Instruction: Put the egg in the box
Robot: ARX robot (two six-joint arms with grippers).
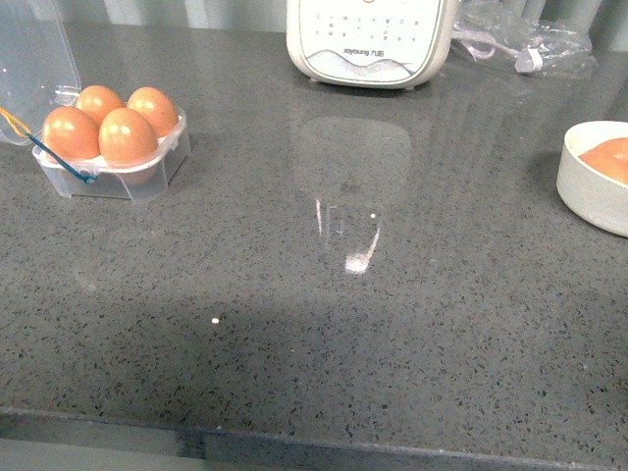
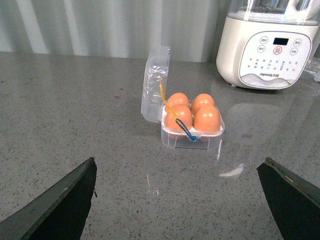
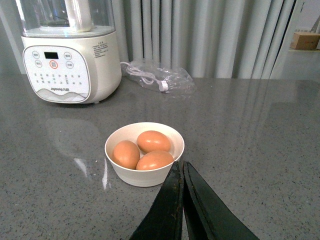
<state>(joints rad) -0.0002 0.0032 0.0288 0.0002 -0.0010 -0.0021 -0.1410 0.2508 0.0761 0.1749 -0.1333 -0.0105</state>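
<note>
Front view: the clear four-cell egg carton sits at the far left of the grey countertop with its hinged lid thrown back. Every cell holds a brown egg; which of the four is the task's own cannot be told, since they look alike. Well apart, at the right edge, stands the white bowl, which the right wrist view shows with three more eggs inside. Neither arm shows in the front view. In the left wrist view the left gripper hangs spread wide and empty, facing the carton, where the blue-and-yellow wire tie drapes across the front. The right gripper has its fingers pressed together on nothing, just short of the bowl. I judge the placing step done, as the carton is full. The next move calls for no further egg. If anything, it is swinging the lid down gently without snagging the tie.
</note>
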